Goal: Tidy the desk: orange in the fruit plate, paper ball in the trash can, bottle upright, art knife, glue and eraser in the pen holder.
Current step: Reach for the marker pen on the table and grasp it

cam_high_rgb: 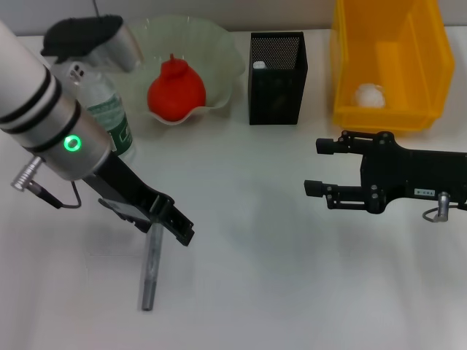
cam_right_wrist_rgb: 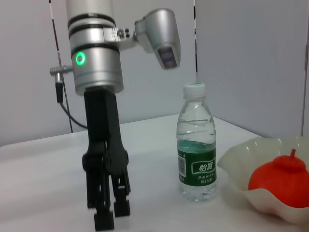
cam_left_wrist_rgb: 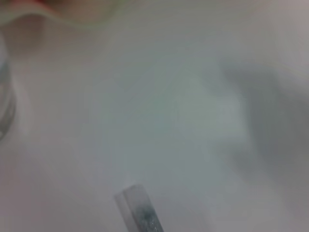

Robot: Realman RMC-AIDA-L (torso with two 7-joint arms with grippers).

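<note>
left gripper (cam_high_rgb: 162,219) is down low over the desk (cam_high_rgb: 277,292), and its jaws sit right at the top end of the glue (cam_high_rgb: 150,268), a grey stick lying flat on the white surface. from the side view the two black fingers (cam_right_wrist_rgb: 107,212) look nearly together with their tips at the table, but honestly can't tell if they're pinching the stick or just straddling it. in the left wrist view one end of the stick (cam_left_wrist_rgb: 140,212) is just visible against the desk.

behind the left jaws the bottle (cam_right_wrist_rgb: 196,145) stands upright, clear plastic, white cap, dark green label with white chinese characters i can't make out. just past it is the fruit plate (cam_high_rgb: 219,51), pale green with a wavy rim, and the orange (cam_high_rgb: 175,91) sits inside it.

right gripper (cam_high_rgb: 321,166) hovers well off to the side of the left one, jaws spread wide, nothing between them. there's a tiny white sticker on its body, too small to read. beyond its jaws sits the trash can (cam_high_rgb: 423,65), yellow, with the paper ball (cam_high_rgb: 368,95) inside. the pen holder (cam_high_rgb: 277,69), black mesh, stands between plate and bin, something pale poking up inside it.
</note>
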